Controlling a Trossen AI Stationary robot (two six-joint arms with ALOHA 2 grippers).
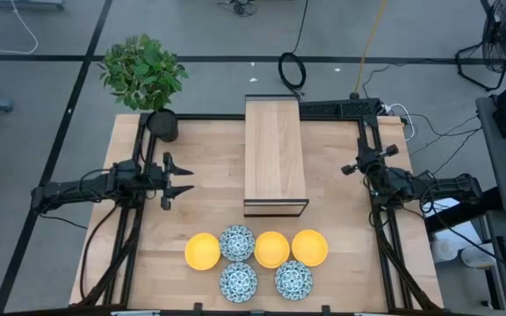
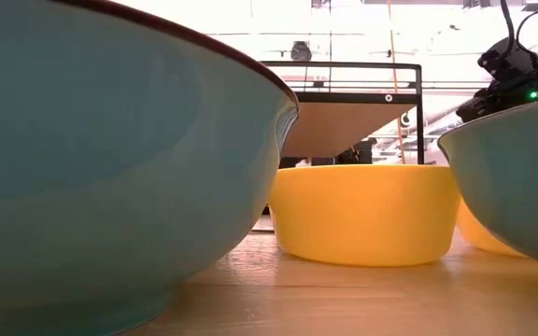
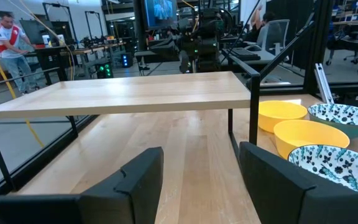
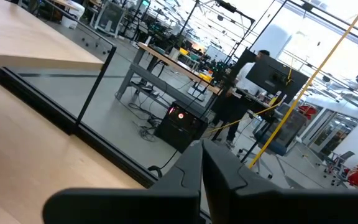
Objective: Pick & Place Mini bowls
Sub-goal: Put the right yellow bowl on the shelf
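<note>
Yellow and blue-patterned mini bowls point(image 1: 255, 257), six in all, are sitting in a tight cluster at the near edge of the bench point(image 1: 209, 167): a back row running yellow, patterned, yellow, yellow, with two patterned ones just in front. Neighbours are touching or nearly so, and this is the likely hazard; a finger going down between two rims is apt to be nudging or tipping the adjoining bowl, and the glazed, sloping walls are probably offering a slippery hold. The wooden riser shelf point(image 1: 274, 156) is standing mid-bench just behind the cluster, so a low sweep risks clipping its metal frame. The left gripper point(image 1: 183, 180) is hovering with fingers about half open, left of the shelf and well apart from the bowls. The right gripper point(image 1: 351, 167) is waiting at the bench's right edge, fingers pressed together, holding nothing.
</note>
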